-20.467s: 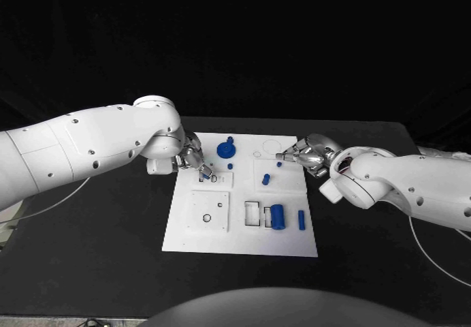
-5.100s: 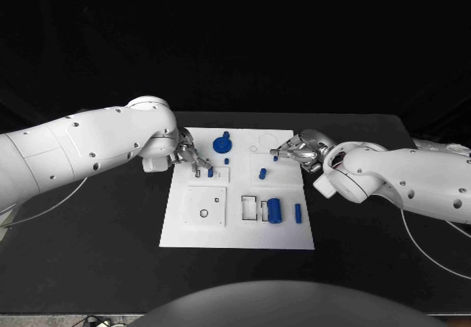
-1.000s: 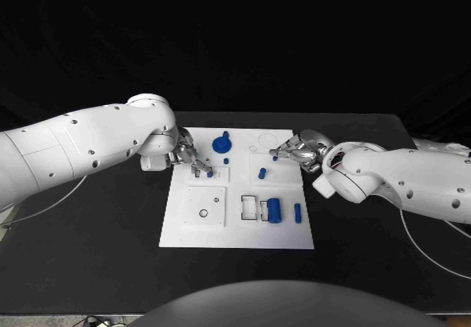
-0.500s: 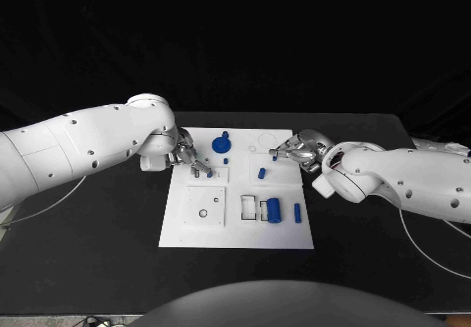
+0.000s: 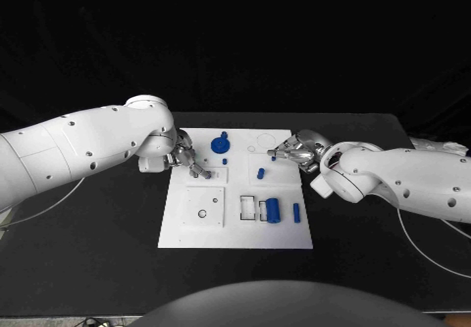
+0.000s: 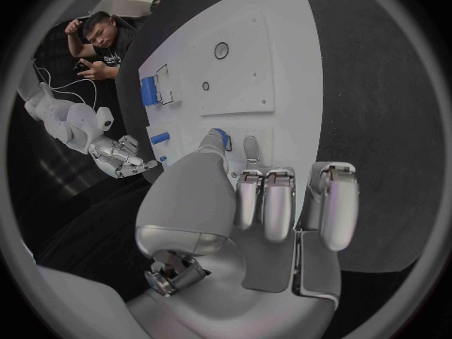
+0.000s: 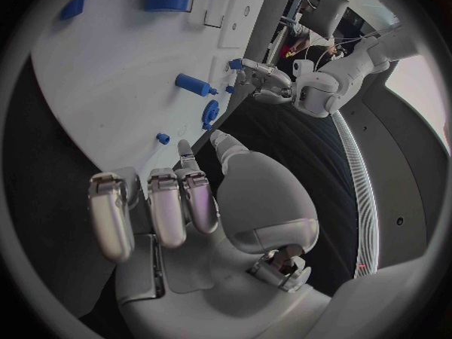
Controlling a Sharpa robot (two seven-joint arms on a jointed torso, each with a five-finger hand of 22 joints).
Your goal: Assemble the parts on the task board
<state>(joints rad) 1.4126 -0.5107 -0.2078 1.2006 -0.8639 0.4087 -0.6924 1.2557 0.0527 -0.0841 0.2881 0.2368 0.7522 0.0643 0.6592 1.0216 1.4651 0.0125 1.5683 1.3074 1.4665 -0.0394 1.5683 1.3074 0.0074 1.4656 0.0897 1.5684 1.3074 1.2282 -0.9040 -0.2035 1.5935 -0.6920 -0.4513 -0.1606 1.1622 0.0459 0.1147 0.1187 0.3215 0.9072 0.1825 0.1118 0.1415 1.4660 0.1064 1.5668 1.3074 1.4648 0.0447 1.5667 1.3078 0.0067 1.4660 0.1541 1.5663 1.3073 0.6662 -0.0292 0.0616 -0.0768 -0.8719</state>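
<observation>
The white task board [image 5: 235, 228] lies in the middle of the black table. My left hand [image 5: 184, 158] reaches over the board's far left part and pinches a small blue part [image 6: 219, 135] between thumb and a finger, down at a raised square plate [image 5: 214, 176]. My right hand [image 5: 295, 150] hovers at the board's far right edge with its fingers curled in and nothing in them. On the board are a blue gear [image 5: 221, 144], a small peg [image 5: 224, 161], a longer peg [image 5: 261, 173], a thick cylinder [image 5: 273, 211] and a short bar [image 5: 297, 211].
A second square plate with a small round hole [image 5: 202, 213] sits on the board's near left. Rectangular slots [image 5: 250, 208] lie beside the cylinder. Bare black table [image 5: 98, 245] surrounds the board on all sides.
My left hand's fingers have closed a little further over the small blue part, which now shows less in the head view. The right hand and the loose parts stay put.
</observation>
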